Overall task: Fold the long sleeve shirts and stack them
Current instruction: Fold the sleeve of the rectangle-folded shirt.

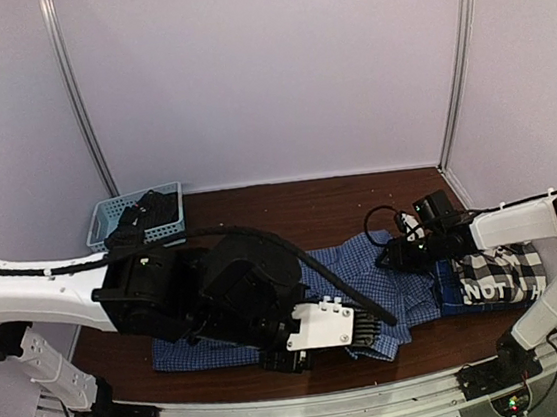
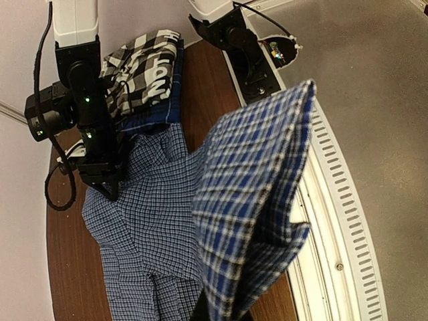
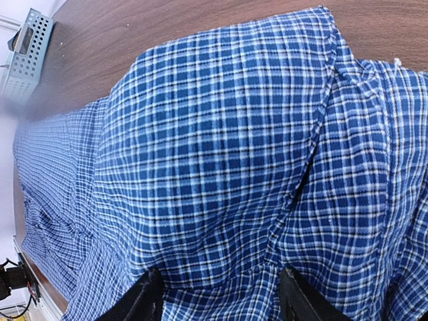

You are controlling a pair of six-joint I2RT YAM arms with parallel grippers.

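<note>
Blue fine-check shirt (image 1: 365,259) lies spread across the middle of the brown worktop (image 1: 288,207). The left claw (image 1: 376,326) is closed on its near edge, holding a fold raised. The right claw (image 1: 388,258) rests on its far right part, fingers apart. Just beside it, the folded black-and-white plaid shirt (image 1: 497,274) lies on a darker blue plaid shirt (image 1: 449,295).

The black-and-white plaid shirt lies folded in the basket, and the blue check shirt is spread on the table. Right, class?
No: the top external view shows the black-and-white plaid shirt folded on the table's right side, atop a darker blue shirt, not in the basket. The rest holds.
</note>
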